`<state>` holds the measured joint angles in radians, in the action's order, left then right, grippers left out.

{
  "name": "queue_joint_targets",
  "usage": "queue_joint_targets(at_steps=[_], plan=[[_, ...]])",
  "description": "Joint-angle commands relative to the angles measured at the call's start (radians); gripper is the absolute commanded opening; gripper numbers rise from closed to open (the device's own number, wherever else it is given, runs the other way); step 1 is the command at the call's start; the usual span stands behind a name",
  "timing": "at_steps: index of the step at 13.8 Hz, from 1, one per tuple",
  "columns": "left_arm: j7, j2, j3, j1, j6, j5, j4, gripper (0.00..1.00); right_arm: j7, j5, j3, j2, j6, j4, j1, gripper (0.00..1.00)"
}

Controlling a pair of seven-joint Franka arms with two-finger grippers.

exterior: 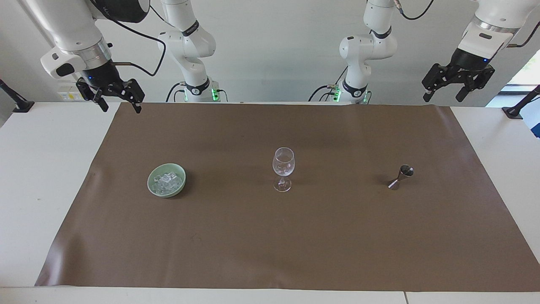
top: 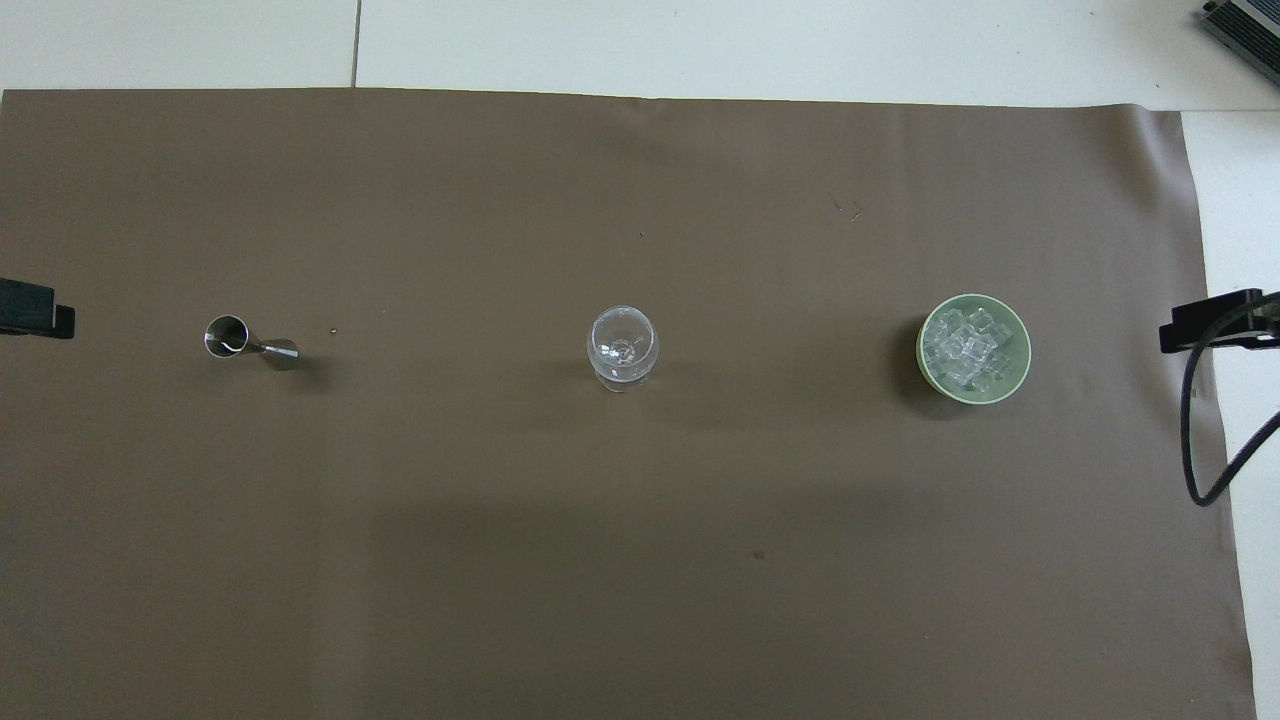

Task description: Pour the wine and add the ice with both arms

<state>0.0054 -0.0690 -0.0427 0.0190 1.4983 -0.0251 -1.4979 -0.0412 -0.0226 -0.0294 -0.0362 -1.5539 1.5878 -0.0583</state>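
Left gripper (exterior: pixel 457 86): spread, empty, parked up high
Right gripper (exterior: pixel 112 96): same deal
Ice (exterior: pixel 167 181): in green bowl (exterior: pixel 152 182), 9 o'clock of wine glass (exterior: pixel 283 168) in the facing view

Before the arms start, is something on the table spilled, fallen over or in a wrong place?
Nothing stands out. The wine glass stands upright in the middle of the brown mat, the ice is all inside the green bowl, and the metal jigger stands upright. Left gripper and right gripper wait open, raised.

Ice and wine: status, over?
Both hands, left hand and right hand, open, raised, waiting. Ice in bowl. Glass empty. Nothing in the way.
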Motion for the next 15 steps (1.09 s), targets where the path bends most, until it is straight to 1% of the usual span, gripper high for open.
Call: queue_joint_targets(at_steps=[1,15], plan=[[-0.002,0.009,-0.005,0.009,0.005,-0.006,0.016,1.0,0.014,0.007,0.006,-0.01,0.003,0.004,-0.006,1.0],[-0.002,0.008,-0.005,0.013,-0.012,-0.006,0.016,1.0,0.014,0.007,0.006,-0.01,0.003,0.004,-0.006,1.0]])
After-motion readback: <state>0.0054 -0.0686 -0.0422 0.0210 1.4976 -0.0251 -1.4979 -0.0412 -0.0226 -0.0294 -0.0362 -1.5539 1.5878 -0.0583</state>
